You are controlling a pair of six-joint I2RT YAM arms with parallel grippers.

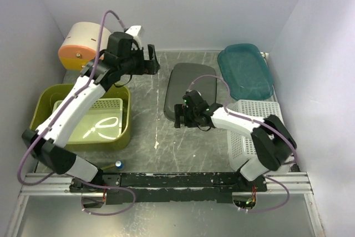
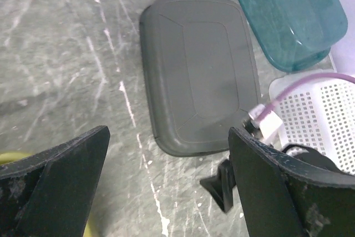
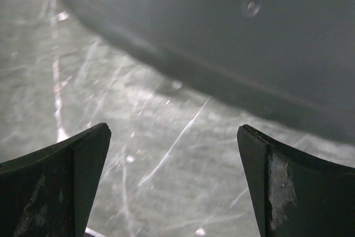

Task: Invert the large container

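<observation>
The large container (image 1: 45,106) is an olive-green tub standing upright at the left of the table, with a pale green slotted tray (image 1: 97,119) inside it. A sliver of its rim shows in the left wrist view (image 2: 12,156). My left gripper (image 1: 151,59) is open and empty, raised beyond the tub's far right corner, and its jaws stand wide apart in the left wrist view (image 2: 169,136). My right gripper (image 1: 179,117) is open and empty, low over the table at the near edge of a grey lid (image 1: 191,90), and it shows in the right wrist view (image 3: 173,131).
The grey lid (image 2: 199,76) lies flat mid-table and fills the top of the right wrist view (image 3: 233,37). A teal bin (image 1: 244,70) sits at the back right, a white perforated basket (image 1: 249,129) at the right, a cream and orange drum (image 1: 83,45) at the back left.
</observation>
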